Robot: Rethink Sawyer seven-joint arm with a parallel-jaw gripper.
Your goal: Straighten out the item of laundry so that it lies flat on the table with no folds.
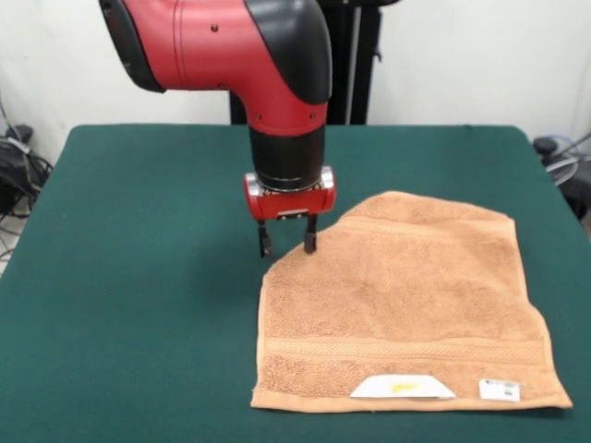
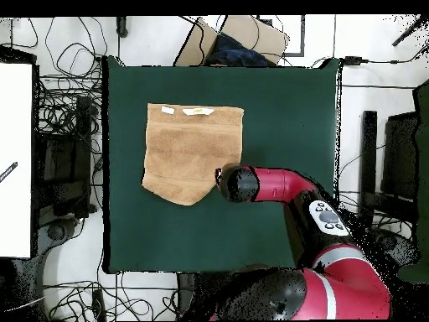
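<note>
The tan terry towel (image 1: 406, 300) lies on the dark-green table (image 1: 129, 305), right of centre in the front view. Two white tags (image 1: 403, 388) sit along its near edge. Its far left corner is folded in, so that edge runs as a slant from the gripper up to the far edge. My gripper (image 1: 287, 242) hangs down at this slanted edge, fingers apart; one fingertip (image 1: 310, 244) is at the towel's edge, the other over bare table. In the overhead view the towel (image 2: 191, 151) lies upper left of centre, and my arm's end (image 2: 239, 183) covers the gripper by its lower right edge.
Cables (image 2: 71, 126) and boxes lie on the floor round the table. A brown box (image 2: 239, 38) stands beyond the table's top edge in the overhead view. My red arm (image 2: 293, 189) reaches in from the lower right.
</note>
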